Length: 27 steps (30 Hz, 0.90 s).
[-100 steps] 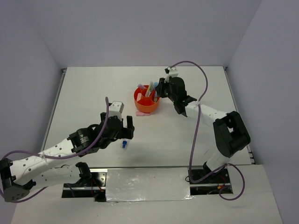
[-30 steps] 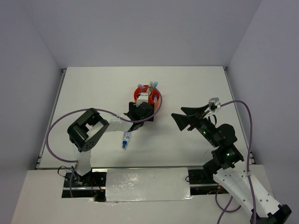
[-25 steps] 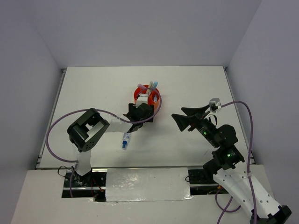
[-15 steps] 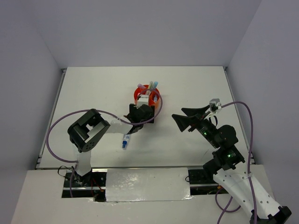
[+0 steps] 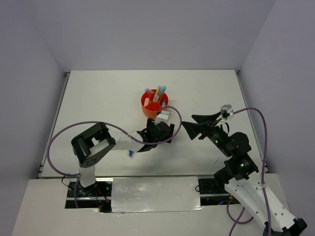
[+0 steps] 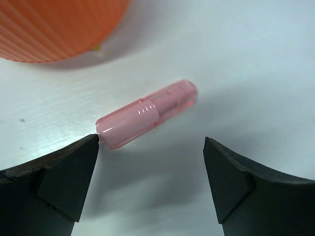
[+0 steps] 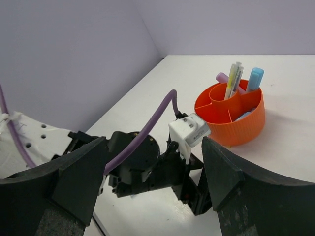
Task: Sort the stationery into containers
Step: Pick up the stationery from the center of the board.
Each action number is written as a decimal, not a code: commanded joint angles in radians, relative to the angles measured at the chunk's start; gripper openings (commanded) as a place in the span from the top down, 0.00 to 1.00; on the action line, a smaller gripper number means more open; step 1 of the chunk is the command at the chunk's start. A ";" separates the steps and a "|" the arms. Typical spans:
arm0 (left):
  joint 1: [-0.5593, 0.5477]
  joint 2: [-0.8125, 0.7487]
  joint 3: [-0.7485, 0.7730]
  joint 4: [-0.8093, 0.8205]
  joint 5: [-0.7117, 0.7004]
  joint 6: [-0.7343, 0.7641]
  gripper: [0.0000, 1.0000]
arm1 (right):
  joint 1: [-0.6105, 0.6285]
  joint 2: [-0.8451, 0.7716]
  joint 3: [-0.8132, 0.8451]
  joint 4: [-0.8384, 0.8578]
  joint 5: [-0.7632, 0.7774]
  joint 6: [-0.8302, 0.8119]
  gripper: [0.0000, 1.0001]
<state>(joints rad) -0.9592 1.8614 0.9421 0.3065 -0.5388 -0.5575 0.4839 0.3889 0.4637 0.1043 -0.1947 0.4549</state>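
Note:
A short translucent pink highlighter piece (image 6: 146, 114) lies on the white table just in front of the orange organizer (image 6: 59, 24). My left gripper (image 6: 151, 142) is low over the table and open, its left fingertip (image 6: 74, 167) close to the pink piece's near end, with nothing held. In the top view the left gripper (image 5: 165, 133) sits in front of the organizer (image 5: 147, 105) and covers the pink piece. My right gripper (image 5: 189, 123) hangs open and empty to the right. The organizer (image 7: 231, 115) holds a yellow pen (image 7: 231, 81), a blue highlighter (image 7: 254, 78) and a purple one (image 7: 224, 77).
A white-blue tube (image 5: 130, 154) lies on the table under the left arm's forearm. The left arm's purple cable (image 5: 98, 125) loops over the table's left half. The left wrist (image 7: 142, 167) lies below and to the left of my right gripper (image 7: 155, 147).
The left gripper has moved rightward to the front of the organizer and now sits lower over the table. The right arm has risen and moved away from the organizer, and its gripper has opened.

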 commanded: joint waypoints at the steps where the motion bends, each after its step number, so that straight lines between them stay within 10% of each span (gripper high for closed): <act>1: -0.030 -0.059 0.000 -0.010 -0.007 -0.025 0.01 | -0.002 -0.010 0.036 -0.009 0.014 -0.016 0.16; 13: -0.030 0.006 0.152 -0.120 -0.049 0.173 0.01 | -0.004 -0.024 0.055 -0.061 0.020 -0.042 0.16; 27: 0.077 -0.044 0.046 -0.038 0.348 0.406 0.03 | -0.002 -0.056 0.069 -0.083 0.005 -0.047 0.16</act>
<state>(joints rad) -0.8940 1.8343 1.0027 0.2165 -0.2584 -0.1879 0.4839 0.3416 0.4866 0.0216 -0.1776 0.4217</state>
